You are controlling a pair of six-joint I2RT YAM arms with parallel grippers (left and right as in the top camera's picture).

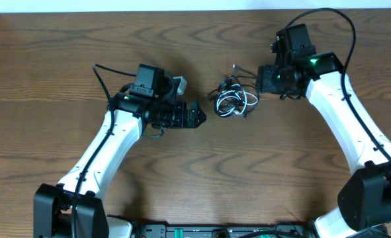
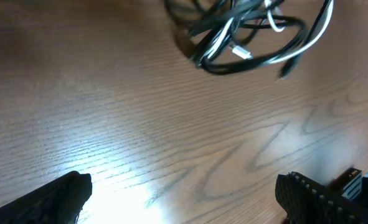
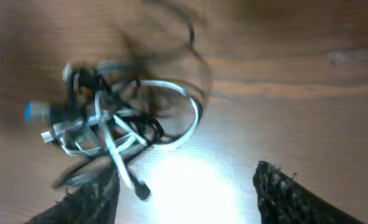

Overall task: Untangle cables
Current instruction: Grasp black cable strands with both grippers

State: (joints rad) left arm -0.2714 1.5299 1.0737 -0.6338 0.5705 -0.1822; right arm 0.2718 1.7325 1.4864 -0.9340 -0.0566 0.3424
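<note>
The cables (image 1: 231, 98) lie as one small black-and-white tangle on the wooden table between my two arms. In the left wrist view the tangle (image 2: 252, 34) lies ahead at the top of the frame. My left gripper (image 1: 198, 117) is open and empty, just left of the tangle; its fingers (image 2: 184, 196) are wide apart. My right gripper (image 1: 260, 78) is open and empty, just right of the tangle. In the right wrist view the tangle (image 3: 115, 127) lies at the left, one plug end near my left finger; bare wood shows between the fingers (image 3: 187, 193).
The wooden table (image 1: 195, 172) runs across the whole view. A pale wall edge shows along the far side. Thicker black cords run along both arms.
</note>
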